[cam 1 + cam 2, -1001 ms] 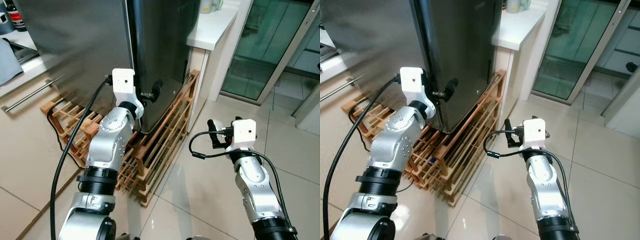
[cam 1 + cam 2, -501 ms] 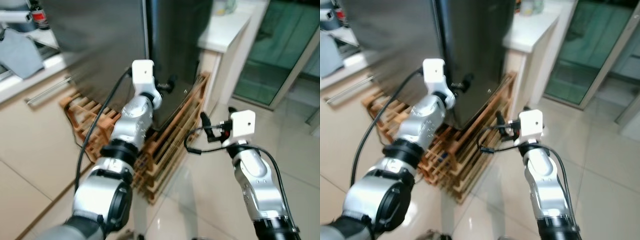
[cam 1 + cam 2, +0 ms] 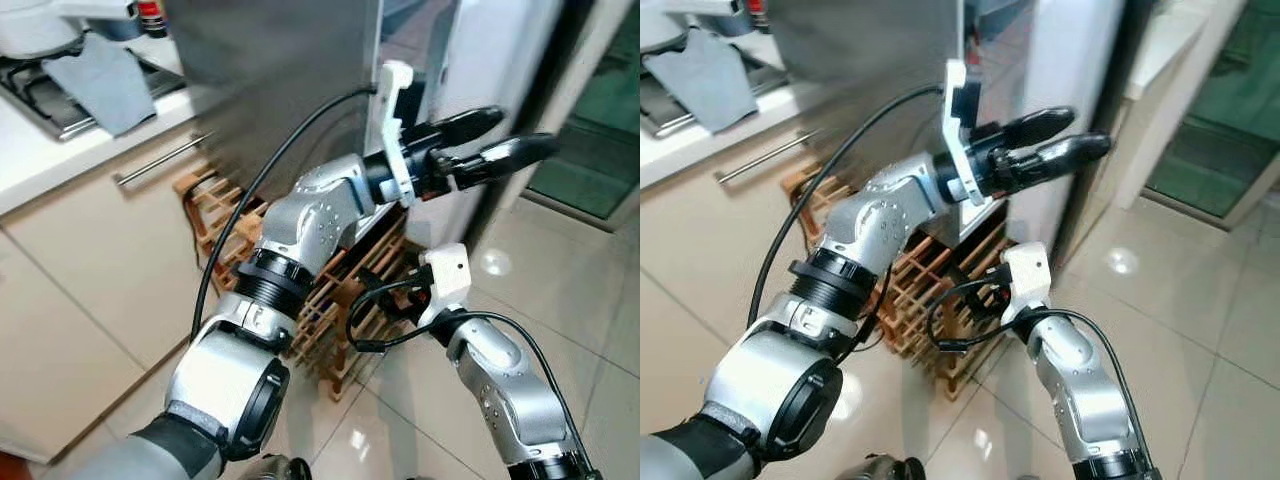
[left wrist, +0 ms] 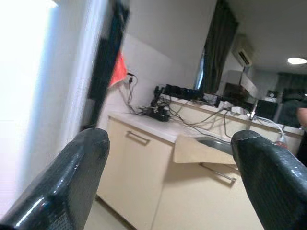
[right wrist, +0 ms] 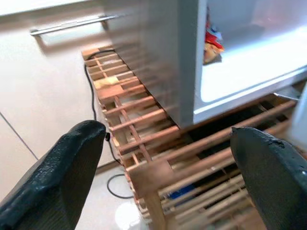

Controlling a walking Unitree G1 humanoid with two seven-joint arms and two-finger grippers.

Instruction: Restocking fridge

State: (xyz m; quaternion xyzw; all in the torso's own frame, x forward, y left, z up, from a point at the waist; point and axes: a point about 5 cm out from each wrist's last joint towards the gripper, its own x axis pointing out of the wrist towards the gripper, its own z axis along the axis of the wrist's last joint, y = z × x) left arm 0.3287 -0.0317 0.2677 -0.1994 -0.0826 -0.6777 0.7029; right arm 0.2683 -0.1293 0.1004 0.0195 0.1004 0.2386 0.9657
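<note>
The fridge (image 3: 280,70) stood straight ahead of the robot, its steel door (image 3: 865,50) swung out and its white inside (image 3: 1070,110) showing past the door's edge. In the right wrist view the white lower compartment (image 5: 249,62) was visible with a red and yellow packet (image 5: 212,40) on its shelf. A wooden rack (image 3: 345,300) sat on the floor under the fridge, with a black cable (image 5: 93,96) trailing over it.

The left end effector (image 3: 490,140) was raised level with the door's edge, its two black fingers (image 3: 510,152) spread apart, gripping nothing, and pointing past the door toward the room. The right end effector (image 5: 163,158) hung lower, over the near corner of the rack and below the fridge compartment, its fingers (image 5: 72,158) also wide apart and empty.

To the left ran a cream cabinet (image 3: 90,260) with a metal handle (image 3: 160,160), topped by a white worktop (image 3: 60,130) carrying a hob (image 3: 30,85) and a grey cloth (image 3: 100,80). The floor (image 3: 560,300) was pale glossy tile.
</note>
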